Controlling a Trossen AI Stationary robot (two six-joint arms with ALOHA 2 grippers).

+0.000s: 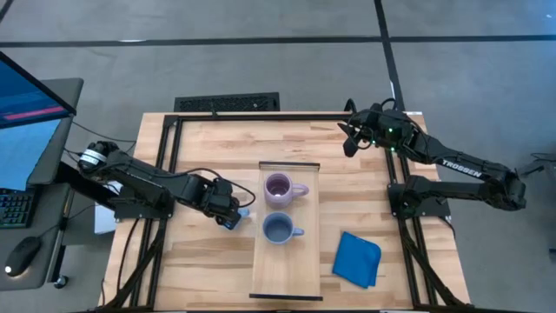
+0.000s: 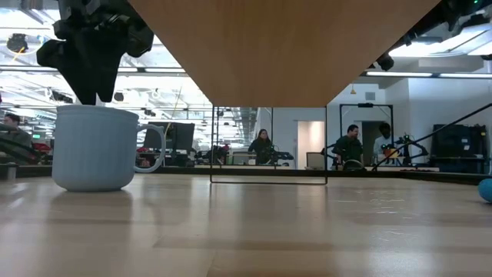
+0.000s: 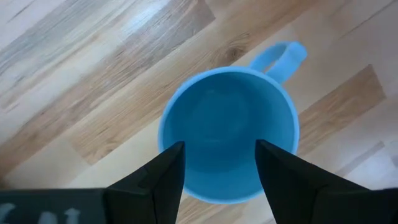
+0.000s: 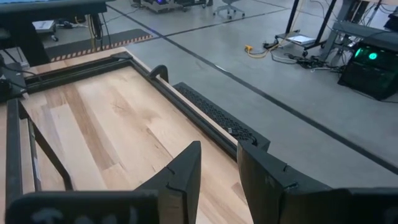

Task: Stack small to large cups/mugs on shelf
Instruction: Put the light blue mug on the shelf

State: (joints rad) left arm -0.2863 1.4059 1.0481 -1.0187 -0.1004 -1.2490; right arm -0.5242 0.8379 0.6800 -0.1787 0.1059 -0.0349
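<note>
Pale purple mug (image 1: 279,187), grey-blue mug (image 1: 278,229), bright blue mug (image 3: 229,132), blue cloth (image 1: 357,258).

Two mugs (image 1: 280,209) on shelf (image 1: 287,269) — upright

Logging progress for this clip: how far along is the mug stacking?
Done: the purple mug and grey-blue mug stand on the shelf, side by side, not stacked. In hand: the left gripper hangs open over the light blue mug, which sits on the table beside the shelf. The right gripper waits at the far corner. Left: all the stacking.
</note>
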